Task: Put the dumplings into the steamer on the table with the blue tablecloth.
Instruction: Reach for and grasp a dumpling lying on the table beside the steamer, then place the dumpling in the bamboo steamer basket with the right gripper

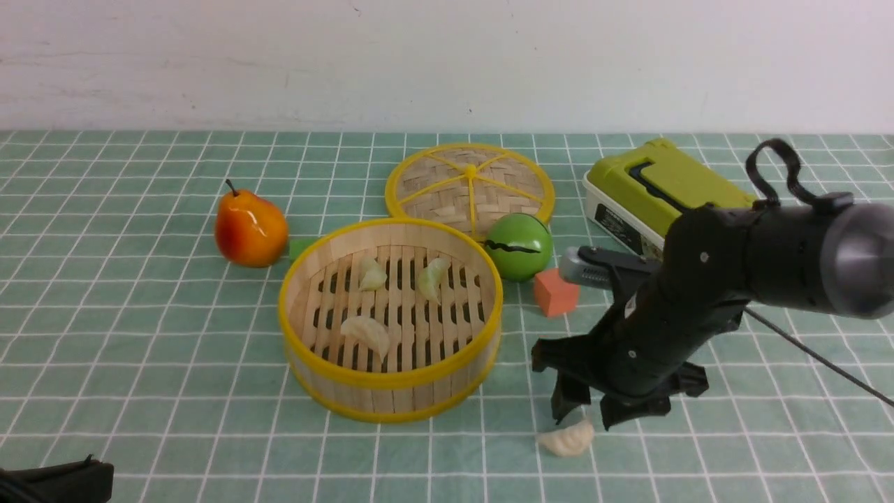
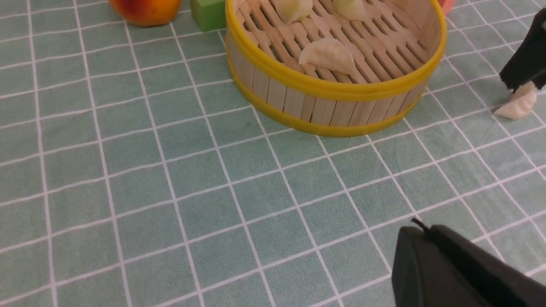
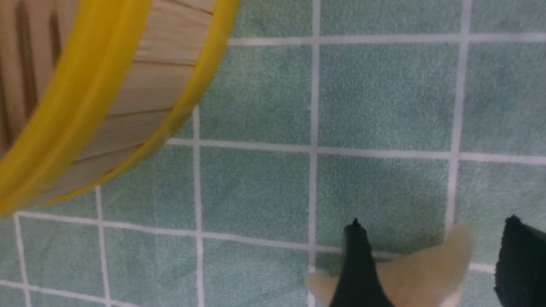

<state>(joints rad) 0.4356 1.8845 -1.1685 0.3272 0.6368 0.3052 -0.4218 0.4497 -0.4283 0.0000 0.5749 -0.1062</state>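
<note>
Blue tablecloth (image 1: 140,314) is carrying the steamer (image 1: 391,383), three dumplings (image 1: 367,334) lying inside, while near its front edge the right gripper (image 1: 587,418) is nearing the fourth dumpling (image 1: 566,441) with jaws apart, seemingly needing only to get around it, close gently, then lift.

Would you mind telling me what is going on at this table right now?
The robot is loading a steamer. Three small, cream-white pleated dumplings already lie on the slatted floor of the round bamboo steamer with yellow rims, which stands on the teal grid-lined tablecloth. The fourth dumpling lies on the cloth to the steamer's right. The right gripper is coming to it, jaws open, not yet closed. The left gripper is shut, apparently empty, off to the side.
</note>
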